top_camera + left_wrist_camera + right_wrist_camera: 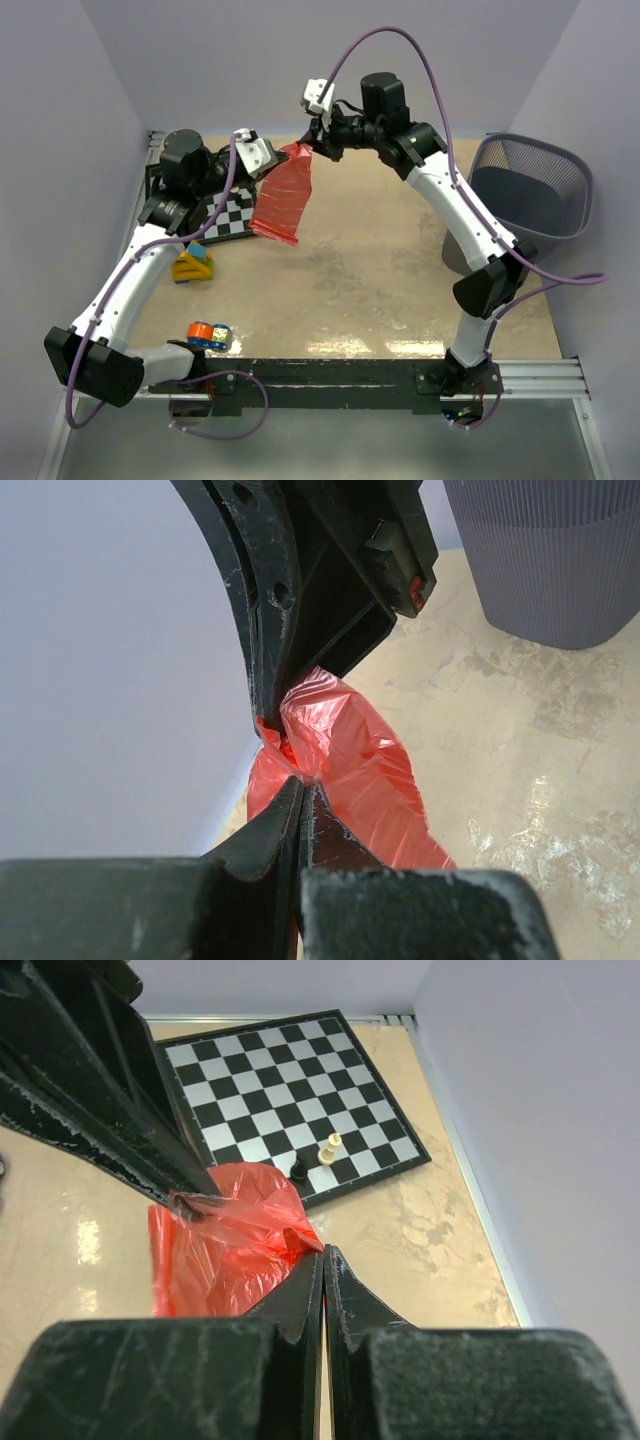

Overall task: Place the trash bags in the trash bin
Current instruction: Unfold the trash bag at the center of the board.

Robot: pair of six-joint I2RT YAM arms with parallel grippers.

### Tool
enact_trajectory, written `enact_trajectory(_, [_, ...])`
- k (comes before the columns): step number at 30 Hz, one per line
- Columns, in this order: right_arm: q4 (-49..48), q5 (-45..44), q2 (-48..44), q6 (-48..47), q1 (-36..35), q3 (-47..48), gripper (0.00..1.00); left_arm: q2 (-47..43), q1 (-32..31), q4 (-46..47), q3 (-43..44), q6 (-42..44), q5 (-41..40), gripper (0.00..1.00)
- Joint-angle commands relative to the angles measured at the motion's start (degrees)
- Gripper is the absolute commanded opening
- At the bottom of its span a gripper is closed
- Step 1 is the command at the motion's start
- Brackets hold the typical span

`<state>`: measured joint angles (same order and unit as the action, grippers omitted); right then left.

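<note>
Both arms are raised and bent inward, with the wrists brought together over the far side of the table (380, 285), well left of the trash bin (530, 190). The left gripper (303, 798) is clamped on the top edge of the trash bag (285, 200). The right gripper (323, 1265) is pinched shut on the same edge, just beside it. The bag is hung limp, apart from the bin. The tabletop is beige, mottled and glossy. A chessboard (228, 215) is laid farther left of the bin. Pale lavender walls (80, 120) are seen around.
</note>
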<state>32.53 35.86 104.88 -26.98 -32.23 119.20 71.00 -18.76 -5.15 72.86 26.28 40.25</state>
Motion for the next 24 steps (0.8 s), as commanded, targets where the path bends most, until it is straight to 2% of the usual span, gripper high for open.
enact_trajectory(1, [-2.6,-6.7,-1.3,0.4,0.1,-1.2,0.00,-1.8,0.2,2.5,-0.4,-1.5,0.3,0.00])
enact_trajectory(9, [-3.9,-17.3,-3.2,-1.1,0.9,-5.7,0.00,-2.1,0.4,2.1,-1.1,-0.9,-1.6,0.00])
enact_trajectory(12, [-4.1,-16.3,-4.1,-0.4,1.7,-5.8,0.00,-2.0,0.4,2.0,-1.7,-0.7,-2.2,0.00])
enact_trajectory(15, [-3.4,-10.6,-4.9,-0.4,2.2,-4.9,0.00,-1.2,0.4,1.1,-1.8,-1.6,-3.9,0.00])
enact_trajectory(18, [-3.6,-8.9,-5.6,-0.1,2.1,-5.5,0.00,1.5,0.4,1.3,0.6,-9.1,-4.8,0.00])
enact_trajectory(21, [-5.1,-10.6,-5.5,1.8,2.0,-5.8,0.00,4.3,0.3,3.7,2.8,-19.5,-0.8,0.16])
enact_trajectory(23, [-4.9,-10.8,-5.0,1.7,2.0,-5.3,0.00,5.8,0.3,7.9,3.1,-25.7,-1.7,0.31])
enact_trajectory(24, [-4.7,-10.7,-4.8,1.6,2.0,-4.9,0.00,6.8,0.3,9.1,3.5,-29.7,-1.8,0.32])
